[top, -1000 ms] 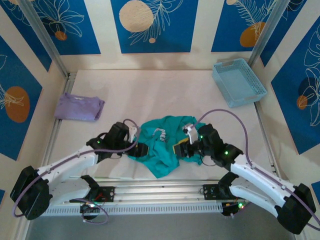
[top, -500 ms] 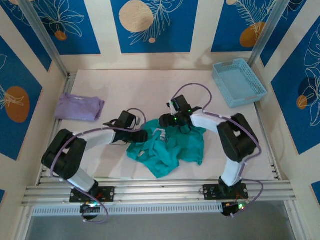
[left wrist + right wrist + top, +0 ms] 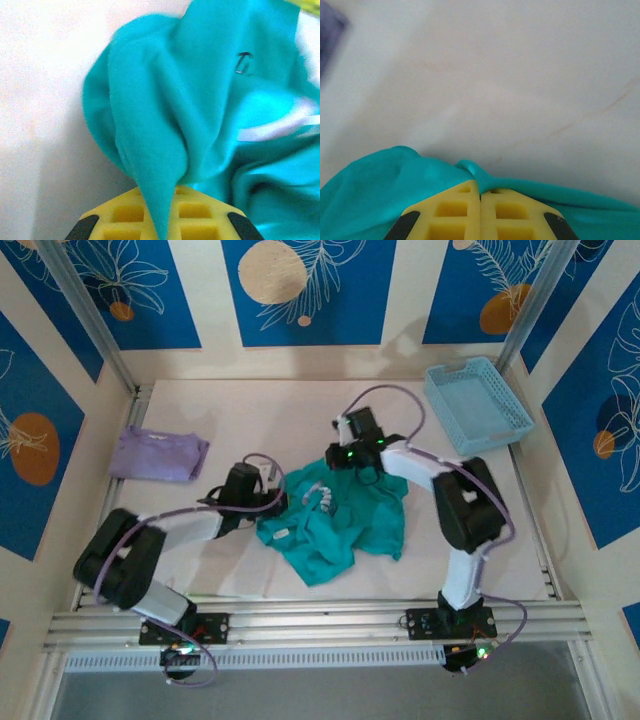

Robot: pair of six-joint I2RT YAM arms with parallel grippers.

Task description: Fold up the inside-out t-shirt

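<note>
A folded lavender garment [image 3: 158, 454] lies at 9 o'clock on the pale worktop [image 3: 300, 410]. The left hand [image 3: 162, 200] clamps a fold of the soft, crumpled teal t-shirt [image 3: 345, 530] at centre. Its white label strip [image 3: 318, 502] is unreadable, and the cloth spreads roughly 9-to-3. The right hand [image 3: 480, 192] pinches its 12 o'clock edge. A latticed blue basket [image 3: 477, 405] sits at 2 o'clock.

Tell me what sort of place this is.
Probably a robot lab cell: white table edged by an aluminium rail, blue printed wall panels, and a left arm and right arm bolted on, handling a teal t-shirt.
</note>
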